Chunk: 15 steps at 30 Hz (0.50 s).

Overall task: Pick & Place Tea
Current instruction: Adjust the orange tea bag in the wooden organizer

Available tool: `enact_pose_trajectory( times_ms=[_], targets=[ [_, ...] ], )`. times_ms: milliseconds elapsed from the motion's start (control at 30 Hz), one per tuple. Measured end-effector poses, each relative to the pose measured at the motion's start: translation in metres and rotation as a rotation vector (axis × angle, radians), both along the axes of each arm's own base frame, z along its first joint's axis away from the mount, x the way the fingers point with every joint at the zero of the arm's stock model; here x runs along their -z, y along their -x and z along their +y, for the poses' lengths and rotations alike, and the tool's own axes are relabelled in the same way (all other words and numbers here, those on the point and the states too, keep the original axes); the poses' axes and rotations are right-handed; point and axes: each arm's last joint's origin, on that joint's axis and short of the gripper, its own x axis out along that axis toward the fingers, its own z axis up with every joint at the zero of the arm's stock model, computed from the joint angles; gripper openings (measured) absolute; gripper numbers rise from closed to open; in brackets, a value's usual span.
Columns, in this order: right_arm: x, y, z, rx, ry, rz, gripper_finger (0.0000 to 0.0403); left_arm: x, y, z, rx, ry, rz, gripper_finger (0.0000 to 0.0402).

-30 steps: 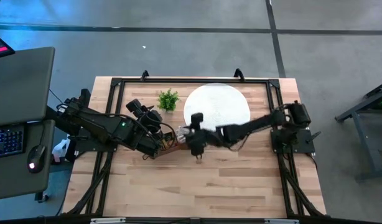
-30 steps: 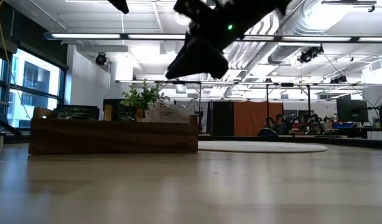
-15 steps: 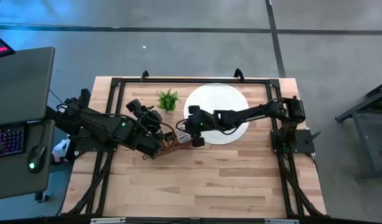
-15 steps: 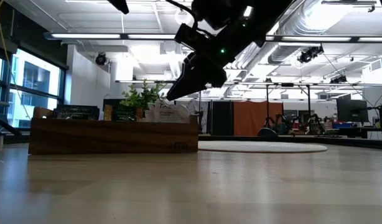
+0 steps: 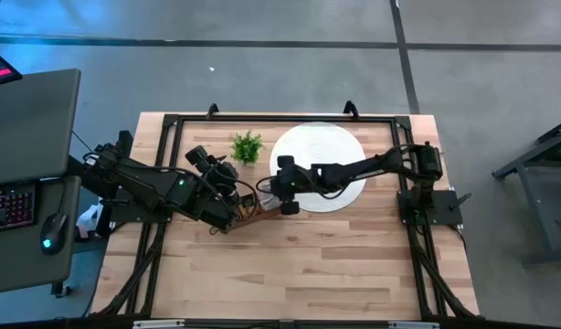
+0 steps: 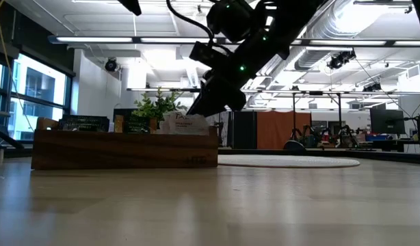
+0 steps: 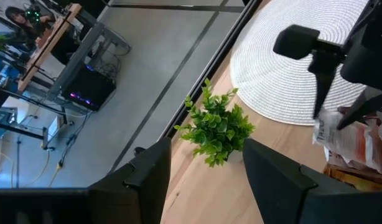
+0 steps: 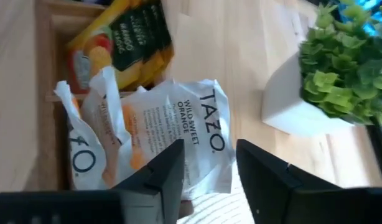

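The tea sachets [image 8: 191, 137] stand in the brown divided tray [image 6: 124, 150]. White-and-orange ones are at its right end [image 6: 184, 123], and black-and-yellow ones [image 8: 138, 43] fill the compartment beside them. My right gripper [image 8: 209, 180] is open and reaches over the white disc [image 5: 331, 146]. It hangs just above the white sachets [image 7: 331, 130], one finger on either side of an upstanding one. My left gripper [image 7: 206, 186] is open and waits over the tray's left part [image 5: 244, 187], hiding most of the tray from above. My right gripper comes slanting down from the table's right side at the top edge of a white-and-orange sachet [image 7: 325, 124] that stands in the tray. Its fingertips [image 7: 316, 112] are right at that edge. I cannot tell whether they touch it.
A small green plant in a white pot [image 5: 247, 146] stands just beyond the tray, close to both grippers. The round white disc [image 7: 303, 74] lies to the tray's right, under the right arm. Bare wood spreads over the near half of the table [image 5: 299, 265].
My right gripper has moved from above the middle of the table toward the far edge and down, onto the white sachets at the tray's right end. Its arm now stretches across the disc. The sachets and tray have stayed put.
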Motion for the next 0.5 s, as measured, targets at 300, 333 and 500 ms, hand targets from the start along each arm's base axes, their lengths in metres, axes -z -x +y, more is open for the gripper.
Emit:
enact_pose_trajectory(
  times_ms=[300, 333, 500],
  targets=[
    [0.011, 0.0, -0.002, -0.073, -0.06, 0.047, 0.0014, 0.0, 0.0, 0.0, 0.0, 0.003, 0.001, 0.0195],
    [0.011, 0.0, -0.002, -0.074, -0.042, 0.053, 0.0007, 0.0, 0.0, 0.0, 0.0, 0.003, 0.001, 0.0195],
    [0.001, 0.001, 0.003, -0.056, 0.034, 0.026, 0.0024, 0.0, 0.0, 0.0, 0.01, -0.005, 0.016, 0.0195]
  ],
)
